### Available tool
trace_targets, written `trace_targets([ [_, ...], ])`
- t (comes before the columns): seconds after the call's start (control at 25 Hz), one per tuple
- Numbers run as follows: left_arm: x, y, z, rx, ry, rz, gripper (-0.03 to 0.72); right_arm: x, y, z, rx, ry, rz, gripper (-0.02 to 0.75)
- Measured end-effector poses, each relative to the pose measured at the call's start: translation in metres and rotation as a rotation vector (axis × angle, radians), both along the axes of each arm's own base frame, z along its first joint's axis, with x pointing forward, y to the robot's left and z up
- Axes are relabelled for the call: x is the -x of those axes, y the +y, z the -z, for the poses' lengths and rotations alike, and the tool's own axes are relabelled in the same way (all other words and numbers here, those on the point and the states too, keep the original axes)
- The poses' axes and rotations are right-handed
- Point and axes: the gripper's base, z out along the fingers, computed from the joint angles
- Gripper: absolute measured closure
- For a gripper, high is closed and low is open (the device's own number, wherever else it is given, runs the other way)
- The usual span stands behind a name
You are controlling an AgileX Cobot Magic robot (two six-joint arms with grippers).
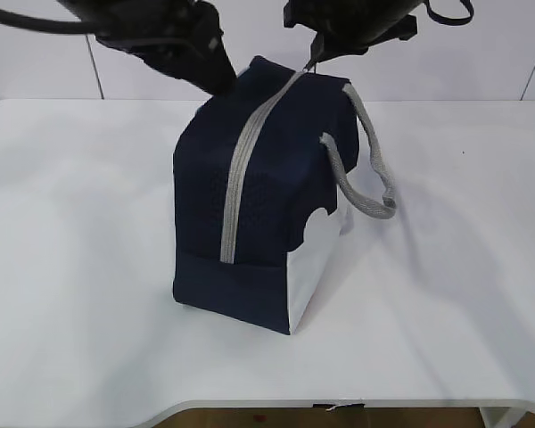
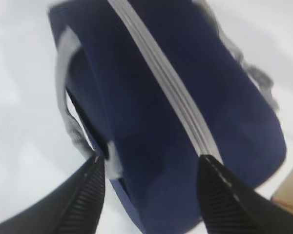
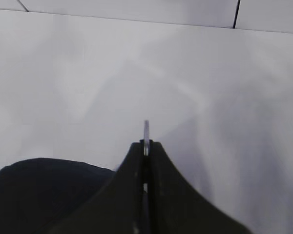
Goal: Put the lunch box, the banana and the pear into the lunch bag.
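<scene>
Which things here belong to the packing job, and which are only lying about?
Job:
- lunch bag, zipped shut
- ring pull, in the shut right gripper
- left gripper, open over the bag
Box, banana and pear are not visible.

Lying about:
- nothing on the table

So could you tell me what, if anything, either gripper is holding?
The right gripper pinches the zipper's ring pull; the left gripper holds nothing.
</scene>
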Motion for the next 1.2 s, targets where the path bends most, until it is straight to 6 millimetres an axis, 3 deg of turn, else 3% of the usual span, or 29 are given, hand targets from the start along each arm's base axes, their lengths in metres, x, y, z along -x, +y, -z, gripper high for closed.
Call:
trace_targets([
  [0.12,-0.013,0.008,-0.005,0.049,-0.002,-0.047,0.232,0.0,0.0,0.0,-0.001,0.005,0.0,0.731],
  [0.36,-0.04,0.008,0.008,0.122,0.073,-0.106,0.234,0.001,0.0,0.0,-0.005,0.013,-0.001,0.731],
  [0.64,-0.048,-0.002,0.025,0.157,0.15,-0.106,0.259,0.001,0.0,0.001,-0.006,0.017,-0.001,0.731],
  [0.88,-0.059,-0.01,0.052,0.135,0.203,-0.091,0.27,0.001,0.0,0.001,-0.006,0.017,-0.001,0.731],
  [1.04,-0.065,-0.015,0.066,0.133,0.226,-0.097,0.335,0.001,0.0,0.001,-0.006,0.017,-0.001,0.731],
  [1.2,-0.066,-0.016,0.069,0.134,0.235,-0.099,0.469,0.001,0.0,0.001,-0.003,0.018,-0.003,0.731],
])
